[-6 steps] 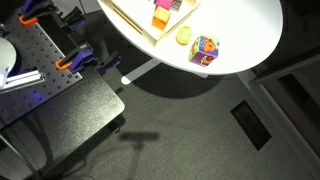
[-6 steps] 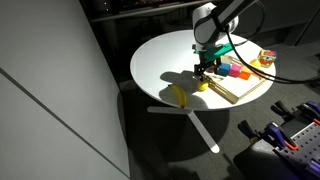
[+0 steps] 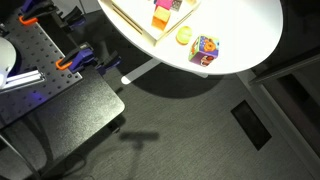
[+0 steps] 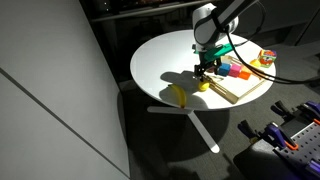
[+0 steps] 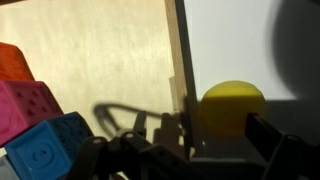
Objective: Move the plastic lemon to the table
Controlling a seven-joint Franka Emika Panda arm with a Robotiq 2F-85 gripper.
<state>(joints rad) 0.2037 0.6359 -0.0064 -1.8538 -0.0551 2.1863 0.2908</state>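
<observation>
**Round white table (image 4: 165, 55) carries the plastic lemon (image 4: 203, 86)**

Dark floor all round, and the table takes up only part of both exterior views. On it lies the pale wooden tray (image 4: 243, 90), holding coloured blocks (image 5: 30, 105) (orange, pink and blue in the wrist view). The arm (image 4: 225, 15) reaches in over the tray's edge. The gripper (image 4: 207, 70) hangs over the lemon with its jaws apart, gripping nothing. A yellow banana (image 4: 179, 95) lies close by on the tabletop. The lemon sits on bare white top, just beside the tray's rim and outside it. In an exterior view a many-coloured cube (image 3: 205, 49) stands across the tray from it.
</observation>
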